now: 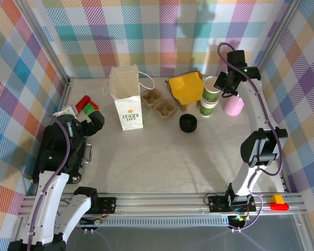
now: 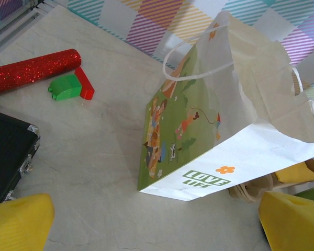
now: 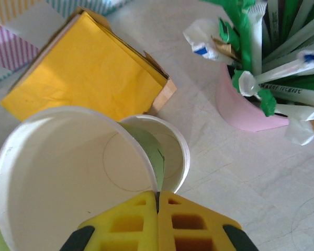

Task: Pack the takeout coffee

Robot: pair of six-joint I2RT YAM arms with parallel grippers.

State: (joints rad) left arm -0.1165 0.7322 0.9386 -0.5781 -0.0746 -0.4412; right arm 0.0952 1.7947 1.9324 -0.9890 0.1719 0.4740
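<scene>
The takeout coffee cup is white inside with a green outside. It hangs tilted at the back right, just over a second like cup standing on the table. My right gripper is shut on the near rim of the lifted cup, and the second cup shows directly beneath. The black round lid lies on the table in front of the cups. My left gripper is open and holds nothing, high at the left, facing the white paper bag.
The paper bag stands at back centre with a brown cup carrier beside it. A yellow napkin stack and a pink cup of sticks flank the cups. A red glitter cylinder, green block and black case sit left.
</scene>
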